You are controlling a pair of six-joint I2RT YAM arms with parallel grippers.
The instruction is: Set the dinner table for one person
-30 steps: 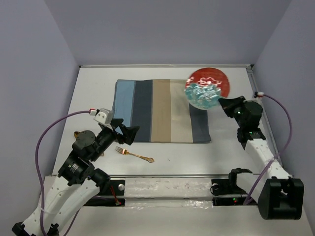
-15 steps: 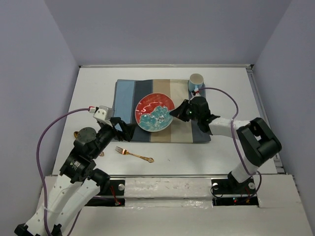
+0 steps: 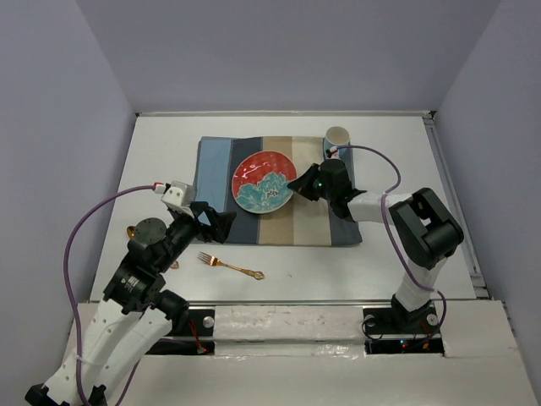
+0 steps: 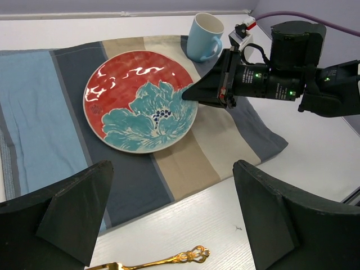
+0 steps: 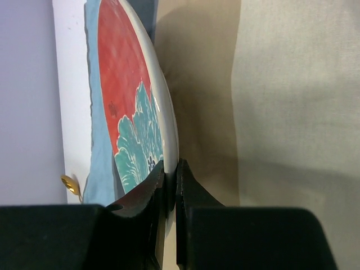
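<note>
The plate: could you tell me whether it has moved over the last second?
Yes. The plate went left, from above the placemat's far right corner to its middle stripes, held by the right gripper.

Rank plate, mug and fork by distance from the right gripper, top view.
1. plate: rim pinched by the right gripper.
2. mug: just beyond, at the placemat's far corner.
3. fork: near side, off the placemat.

Overhead and 2 wrist views probably share plate [image 3: 264, 181].
</note>
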